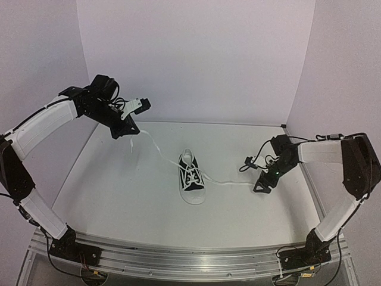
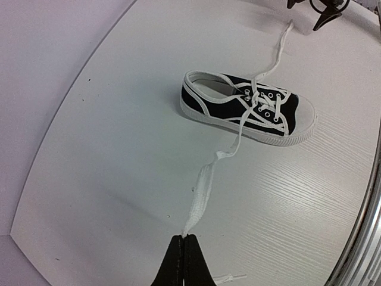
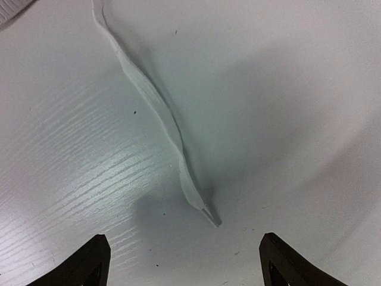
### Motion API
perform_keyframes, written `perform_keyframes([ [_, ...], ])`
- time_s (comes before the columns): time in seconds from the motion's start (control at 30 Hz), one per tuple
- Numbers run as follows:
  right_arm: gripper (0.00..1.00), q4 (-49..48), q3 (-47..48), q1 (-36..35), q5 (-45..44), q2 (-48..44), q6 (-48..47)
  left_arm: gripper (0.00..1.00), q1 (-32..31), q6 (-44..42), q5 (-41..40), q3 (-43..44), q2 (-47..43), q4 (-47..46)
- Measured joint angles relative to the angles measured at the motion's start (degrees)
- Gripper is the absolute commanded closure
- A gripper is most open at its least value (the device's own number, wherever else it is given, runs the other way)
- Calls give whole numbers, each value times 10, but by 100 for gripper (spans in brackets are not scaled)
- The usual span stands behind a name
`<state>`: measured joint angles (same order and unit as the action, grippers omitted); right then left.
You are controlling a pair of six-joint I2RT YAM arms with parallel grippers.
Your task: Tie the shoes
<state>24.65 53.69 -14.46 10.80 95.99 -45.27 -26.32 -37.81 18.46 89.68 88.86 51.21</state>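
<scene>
One shoe: a small black canvas sneaker point(image 1: 191, 177) with a white rubber toe cap, a ribbed white sole and white lining. It stands upright near the middle of the counter point(image 1: 113, 196), between the two arms, toe toward the near edge.
Laces: flat white woven tape, criss-crossed through pale-ringed eyelets over the tongue. They are untied, with one loose end running out to each side.
Left lace end point(image 2: 202, 190): a ribbon with one twist partway along, stretched from the eyelets to the left claw.
Left claw point(image 2: 183, 241): two slim, tapered black fingers pressed together and pinching the left lace end near its tip. It is raised over the far-left part of the counter, well apart from the sneaker.
Right lace end point(image 3: 158, 113): lies flat on the counter in a shallow curve, ending in a clear plastic tip point(image 3: 211, 217).
Right claw point(image 3: 183, 238): wedge-shaped black fingers spread wide, gripping nothing. It sits low over the counter to the right of the sneaker, and the plastic tip lies before the gap, touching neither finger.
Counter surface: matte white with a fine wood-grain texture and square far corners.
Near edge: a ridged aluminium rail point(image 1: 178, 257).
</scene>
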Motion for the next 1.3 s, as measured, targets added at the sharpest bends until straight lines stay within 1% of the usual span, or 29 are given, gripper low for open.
perform_keyframes([
  [0.1, 14, 11, 41, -6, 24, -36, 19, 100, 1, 11, 4, 18, 0, 0],
  [0.2, 17, -4, 113, -42, 50, -55, 50, 100, 1, 19, 10, 28, -4, -2],
  [0.27, 20, -40, 149, -78, 70, -56, 84, 100, 0, 23, 11, 29, -7, -2],
  [0.37, 26, -114, 176, -141, 95, -45, 143, 100, 0, 28, 14, 29, -9, -2],
  [0.47, 28, -174, 219, -199, 110, 5, 203, 100, 0, 33, 15, 29, -9, -2],
  [0.6, 26, -246, 278, -262, 121, 101, 256, 100, 0, 34, 14, 29, -9, -2],
  [0.73, 27, -294, 283, -297, 131, 165, 286, 100, 0, 34, 14, 29, -9, -2],
  [0.83, 30, -319, 292, -305, 133, 200, 305, 100, 0, 34, 14, 29, -9, -2],
  [0.9, 35, -334, 300, -305, 132, 217, 314, 100, 0, 34, 14, 29, -9, -2],
  [1.0, 54, -352, 306, -304, 129, 230, 325, 100, 0, 34, 14, 29, -9, -2],
  [1.13, 74, -368, 312, -302, 121, 240, 332, 100, 0, 34, 14, 29, -9, -2],
  [1.17, 76, -371, 312, -301, 119, 243, 334, 100, 0, 34, 14, 29, -9, -2],
  [1.3, 77, -375, 312, -301, 116, 248, 334, 100, 0, 34, 14, 29, -9, -2],
])
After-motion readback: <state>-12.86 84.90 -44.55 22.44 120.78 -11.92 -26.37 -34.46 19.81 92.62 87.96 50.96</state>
